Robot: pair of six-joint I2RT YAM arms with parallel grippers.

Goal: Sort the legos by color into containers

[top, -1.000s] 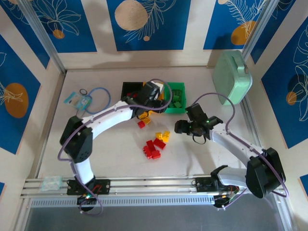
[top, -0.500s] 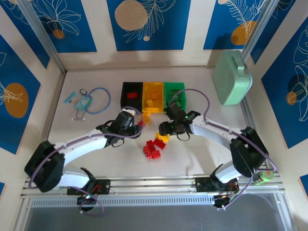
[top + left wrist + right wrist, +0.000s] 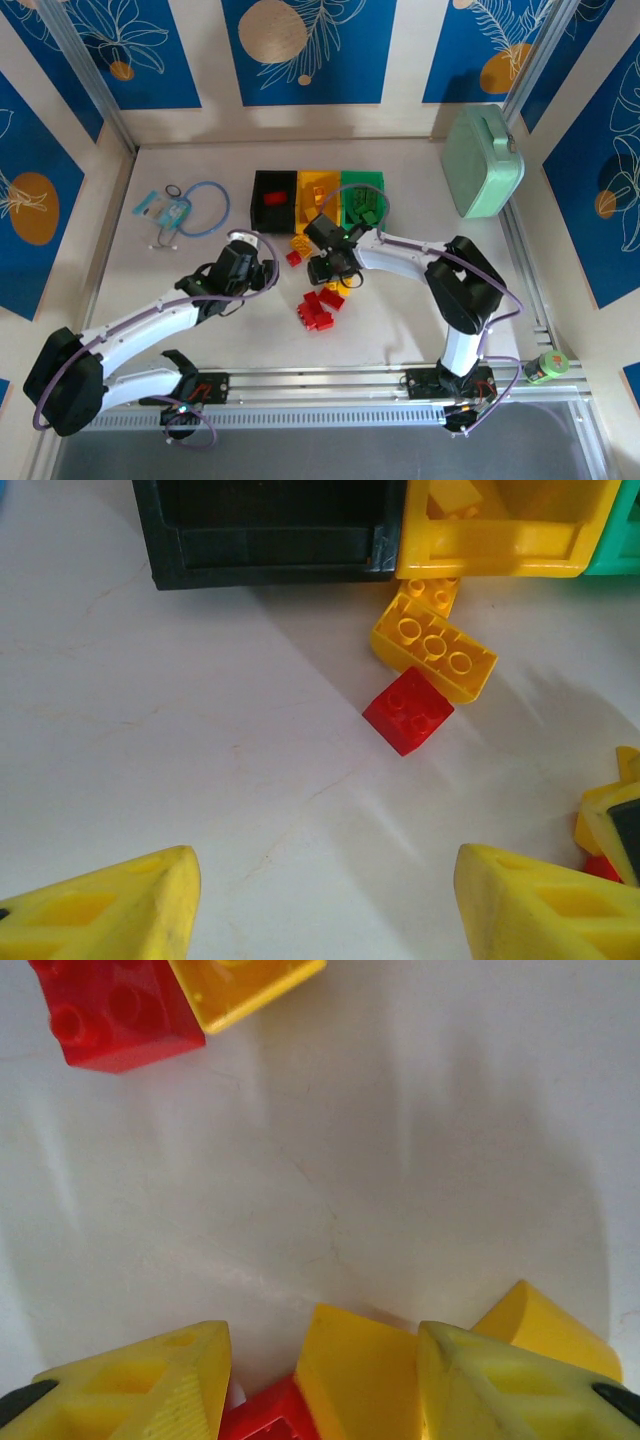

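Surface (image 3: 390,320): white, carries everything.
Yellow bin (image 3: 318,174): the middle of the row, home for yellow legos.
Black bin (image 3: 265,215), green bin (image 3: 362,175): each touches one side of the yellow bin, so every colour has a home.
Left gripper (image 3: 325,870): wide open and holding nothing. It sits in front of the black bin and points at a red lego (image 3: 408,710), which is likely its next pick.
Right gripper (image 3: 322,1330): partly open and low, near the yellow bin's front. Its fingers sit either side of a yellow lego (image 3: 355,1360), with no tight hold yet, I think.

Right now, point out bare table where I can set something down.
Bare: between green bin and mint case; far strip behind black bin. Crowded: loose legos in front of yellow bin.
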